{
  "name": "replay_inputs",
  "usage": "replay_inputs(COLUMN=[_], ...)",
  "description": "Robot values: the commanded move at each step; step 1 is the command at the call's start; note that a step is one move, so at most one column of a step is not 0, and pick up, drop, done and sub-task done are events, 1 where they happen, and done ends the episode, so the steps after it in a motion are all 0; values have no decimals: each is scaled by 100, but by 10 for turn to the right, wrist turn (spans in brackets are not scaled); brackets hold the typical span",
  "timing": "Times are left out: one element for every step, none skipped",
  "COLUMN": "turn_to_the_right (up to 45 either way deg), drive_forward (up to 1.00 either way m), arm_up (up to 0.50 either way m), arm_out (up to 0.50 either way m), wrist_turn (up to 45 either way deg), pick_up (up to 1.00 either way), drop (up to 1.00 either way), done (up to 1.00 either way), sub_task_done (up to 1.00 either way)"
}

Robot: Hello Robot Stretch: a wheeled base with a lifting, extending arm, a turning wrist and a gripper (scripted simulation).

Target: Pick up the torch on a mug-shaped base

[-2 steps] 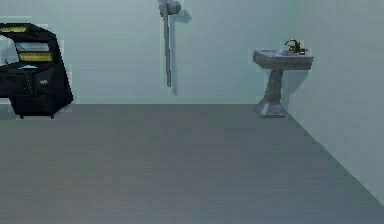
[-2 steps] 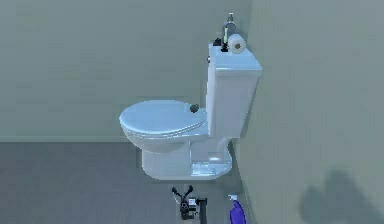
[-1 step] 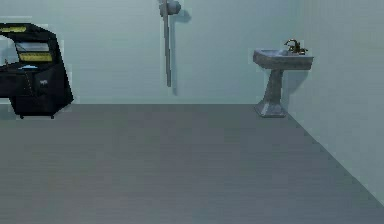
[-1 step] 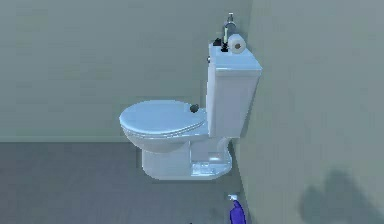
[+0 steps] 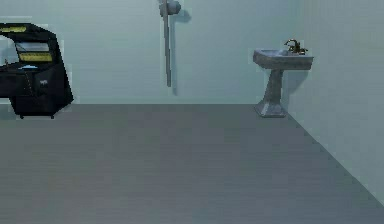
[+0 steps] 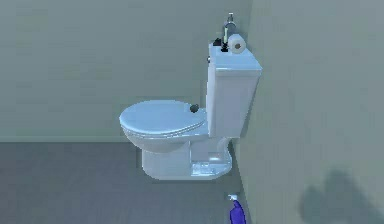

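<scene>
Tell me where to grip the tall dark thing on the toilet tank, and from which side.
Probably its slim upper part: the tall dark thing stands upright on the tank, rising above the paper roll that crowds its base. Come from the bowl side or from above, since the wall lies close behind. Its base is too small to make out.
</scene>
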Motion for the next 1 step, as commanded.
replay_inputs(turn_to_the_right=[0], drive_forward=[0], arm_up=[0], arm_out=[0], wrist_turn=[0], pick_up=[100], drop=[0], done=[0], sub_task_done=[0])
